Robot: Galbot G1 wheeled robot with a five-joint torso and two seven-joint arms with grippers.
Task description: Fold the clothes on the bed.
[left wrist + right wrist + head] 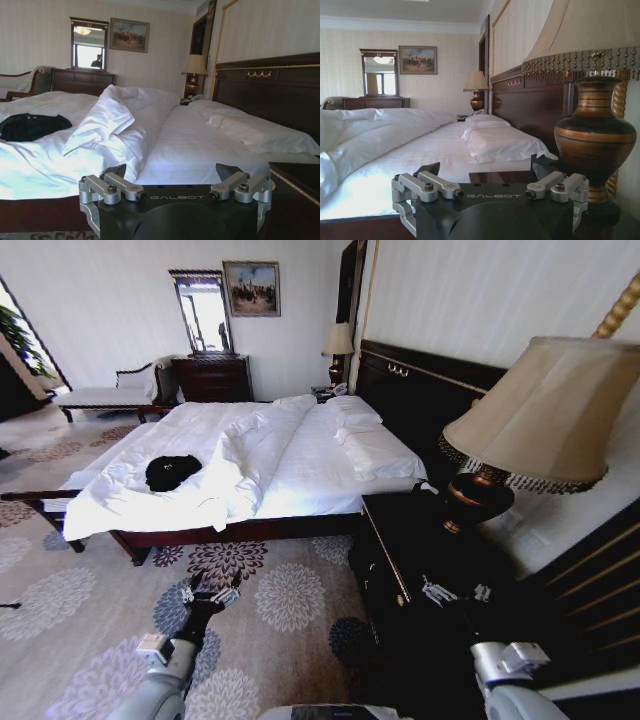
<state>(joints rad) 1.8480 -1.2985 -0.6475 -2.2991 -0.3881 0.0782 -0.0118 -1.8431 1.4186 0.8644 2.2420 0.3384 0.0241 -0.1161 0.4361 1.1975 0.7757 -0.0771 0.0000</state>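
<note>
Both arms are sitting lowest in the head view: the left gripper [208, 594] is hanging over the patterned carpet [90, 610] at lower centre-left, and the right gripper [455, 592] is hovering over the dark nightstand [400, 540] at lower right. In each wrist view the two fingers are standing well apart with nothing between them, the left pair [111, 173] framing the bed edge and the right pair [428, 168] framing the nightstand top beside the striped lamp base [595, 140]. Beyond them, the bed [320, 465] is running from centre frame toward the upper middle, its headboard [420, 390] lying along the right. The black T-shirt [173, 472] is lying crumpled in a low heap on the white sheet at centre-left of the head view, near the foot corner, just beside the turned-back duvet [245, 455]. Its long axis is running roughly side to side in the frame; which end is the collar cannot be told. In the left wrist view the garment [31, 126] is showing at the left edge, mid-height. It is lying well apart from both grippers, above and slightly left of the left fingers.
</note>
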